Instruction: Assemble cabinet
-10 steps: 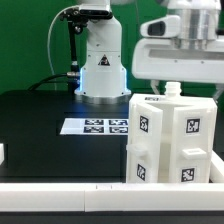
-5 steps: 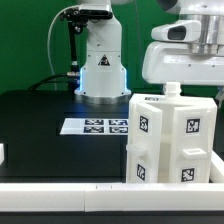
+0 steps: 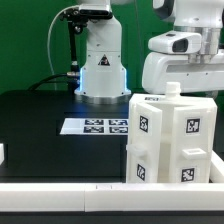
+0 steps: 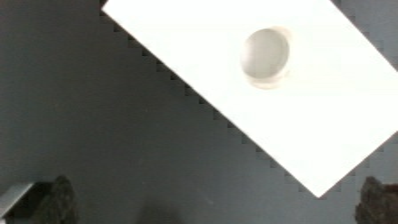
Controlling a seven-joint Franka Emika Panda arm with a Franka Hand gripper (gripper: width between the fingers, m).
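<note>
Your gripper point(image 4: 214, 200) hangs wide open and empty behind the cabinet point(image 3: 168, 135), which stands in the table's point(image 3: 40, 120) corner at the exterior view's lower right; probably an approach, so centre on a panel before descending

A robotics laboratory is indicated. The white base of a robot arm point(image 3: 100, 62) is seen standing on a matte black bench point(image 3: 35, 115), and dark cabling point(image 3: 62, 45) is run up beside it. A plain green backdrop point(image 3: 25, 40) is seen behind the bench. The marker board point(image 3: 95, 126), printed with black-and-white tags, is laid flat on the bench near the base. Similar square tags are carried by the white cabinet point(image 3: 170, 140) at the exterior view's right. A white rail point(image 3: 60, 190) is set along the bench's front edge.
</note>
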